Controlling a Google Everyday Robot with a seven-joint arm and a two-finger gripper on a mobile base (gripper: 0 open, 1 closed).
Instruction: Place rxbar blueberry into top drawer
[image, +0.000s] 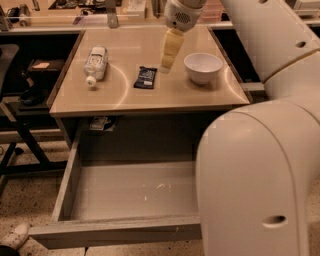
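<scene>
Three things lie on the table, with the top drawer pulled out below its front edge.
The rxbar blueberry lies flat near the table's middle. A clear bottle lies on its side toward the table's left edge, and a white bowl stands toward its right. The gripper hangs over the table between bar and bowl, pointing down; I cannot tell whether it is apart or together.

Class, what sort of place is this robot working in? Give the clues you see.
Probably a lab or workshop: a cluttered bench behind, a speckled floor, and a table with an open drawer. The gripper hangs above the table, between the bar and the bowl.
</scene>
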